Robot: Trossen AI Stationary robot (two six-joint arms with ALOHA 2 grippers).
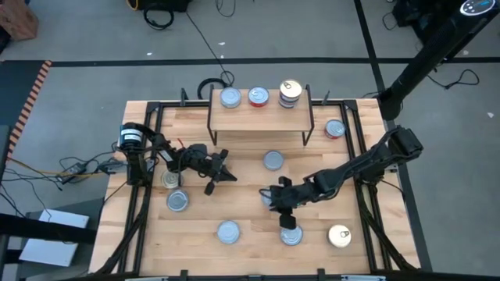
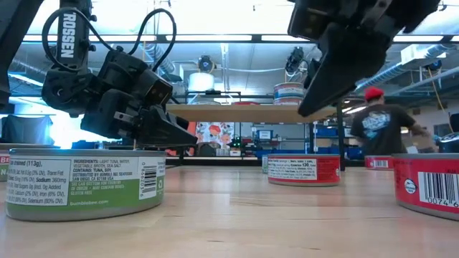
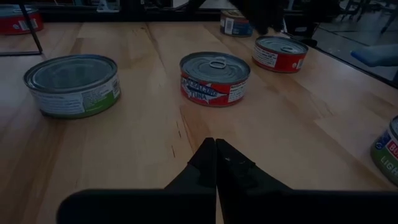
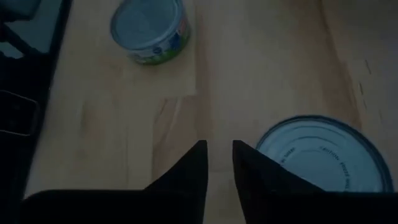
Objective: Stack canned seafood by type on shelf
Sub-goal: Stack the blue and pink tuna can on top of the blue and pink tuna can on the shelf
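1. Left gripper (image 1: 222, 172), jaws closed and empty, hovers over the slatted wooden desk (image 1: 242, 204); a green-labelled tin (image 1: 170, 180) lies at its 9 o'clock.
2. Right gripper (image 1: 286, 221), jaws slightly parted and empty; a round silver-topped tin (image 1: 291, 234) sits just at 6 o'clock.
3. Flat tins (image 1: 257, 97) top the light-wood shelf (image 1: 258, 117).

Dark arms (image 1: 367, 164), black cables, white "ROSSEN" lettering

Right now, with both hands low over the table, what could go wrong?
The right hand hangs nearly shut beside a silver-topped can; descending like this, a finger may land on the lid instead of straddling it. The shelf already holds a stack near its edge; a careless placement could topple it. The left hand is shut.
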